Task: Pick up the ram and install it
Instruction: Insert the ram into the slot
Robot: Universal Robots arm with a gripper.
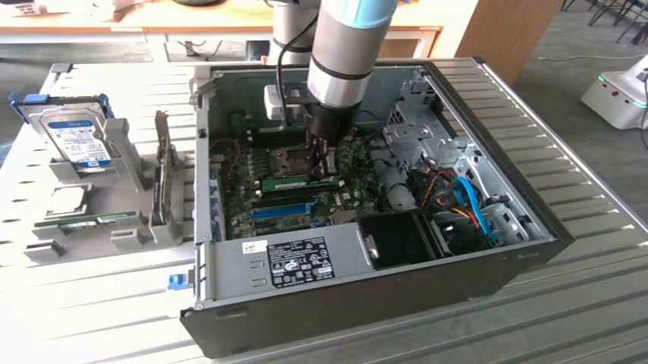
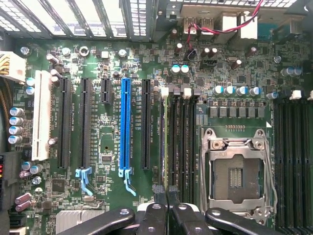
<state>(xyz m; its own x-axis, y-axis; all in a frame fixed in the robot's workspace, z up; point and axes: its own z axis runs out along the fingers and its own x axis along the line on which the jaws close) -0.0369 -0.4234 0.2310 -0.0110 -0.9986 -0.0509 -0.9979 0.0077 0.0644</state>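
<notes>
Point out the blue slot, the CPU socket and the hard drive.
blue slot (image 2: 125,122): wrist view, middle of its length.
CPU socket (image 2: 235,177): wrist view, its open centre.
hard drive (image 1: 81,140): exterior view, its label.

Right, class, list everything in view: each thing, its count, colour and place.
table: one, grey metal, beneath everything
computer case: one, black, open, on the table
motherboard: one, green, inside the case
long slot: one, blue, on the motherboard
ram: two, green, one on the motherboard below the gripper, one in the holder
holder: one, grey, beside the case
hard drive: one, silver with blue label, in the holder
fan: one, black, inside the case
arm: one, silver and blue, reaching into the case
gripper: one, black, over the motherboard
</notes>
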